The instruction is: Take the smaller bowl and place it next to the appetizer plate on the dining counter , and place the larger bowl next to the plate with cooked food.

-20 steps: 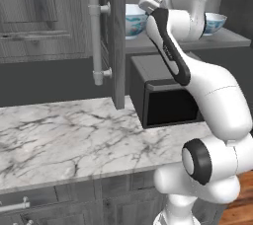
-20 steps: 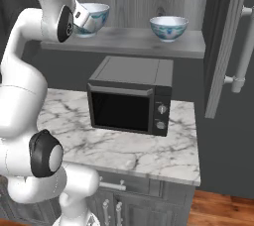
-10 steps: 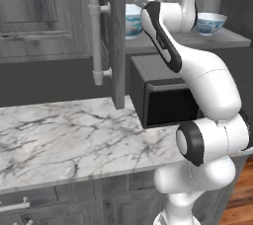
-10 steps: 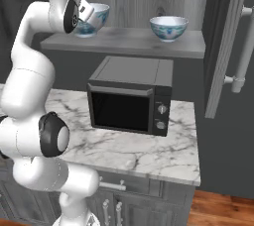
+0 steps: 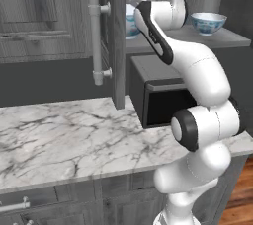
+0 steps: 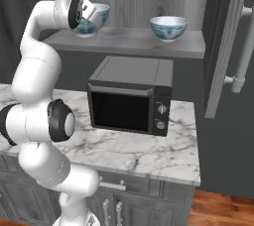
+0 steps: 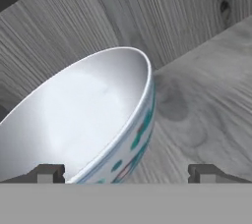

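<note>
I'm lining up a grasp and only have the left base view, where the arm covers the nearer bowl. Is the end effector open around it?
Observer: Yes. In the hand view the end effector is open, one fingertip inside the teal-patterned bowl's rim and the other outside it.
Operator: Is that bowl upright?
Observer: Yes. In the right base view it stands upright on the shelf, above the left side of the microwave.
</note>
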Robot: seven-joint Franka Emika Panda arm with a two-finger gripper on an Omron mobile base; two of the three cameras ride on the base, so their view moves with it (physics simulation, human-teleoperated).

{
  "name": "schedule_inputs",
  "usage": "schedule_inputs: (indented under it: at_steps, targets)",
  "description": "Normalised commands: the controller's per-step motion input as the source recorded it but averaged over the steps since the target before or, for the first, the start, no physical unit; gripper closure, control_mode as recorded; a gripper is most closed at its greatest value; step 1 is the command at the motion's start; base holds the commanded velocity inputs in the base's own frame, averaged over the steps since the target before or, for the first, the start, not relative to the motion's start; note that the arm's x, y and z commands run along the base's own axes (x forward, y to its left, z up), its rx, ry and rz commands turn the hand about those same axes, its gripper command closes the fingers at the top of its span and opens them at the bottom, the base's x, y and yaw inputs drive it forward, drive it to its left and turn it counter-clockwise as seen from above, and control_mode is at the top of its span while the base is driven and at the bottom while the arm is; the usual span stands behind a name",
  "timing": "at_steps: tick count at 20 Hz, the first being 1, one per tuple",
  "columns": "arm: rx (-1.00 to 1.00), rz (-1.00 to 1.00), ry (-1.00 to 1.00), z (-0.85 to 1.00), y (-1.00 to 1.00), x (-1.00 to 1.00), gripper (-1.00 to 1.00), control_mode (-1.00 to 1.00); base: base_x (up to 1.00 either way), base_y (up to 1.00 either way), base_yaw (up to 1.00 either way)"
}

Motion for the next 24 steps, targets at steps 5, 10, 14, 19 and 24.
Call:
schedule_inputs:
  at_steps: [5, 10, 14, 19, 24]
  targets:
    - [0.00, -0.03, 0.01, -0.17, 0.08, 0.34, -1.00, -1.00, 0.00, 0.00, 0.00]
    - [0.00, -0.03, 0.01, -0.04, 0.06, 0.38, -1.00, -1.00, 0.00, 0.00, 0.00]
    - [0.00, -0.04, 0.06, -0.17, 0.10, 0.25, -1.00, -1.00, 0.00, 0.00, 0.00]
    - [0.00, -0.04, 0.08, -0.22, 0.15, 0.23, 1.00, -1.00, 0.00, 0.00, 0.00]
    - [0.00, -0.04, -0.01, -0.14, 0.00, -0.23, 1.00, -1.00, 0.00, 0.00, 0.00]
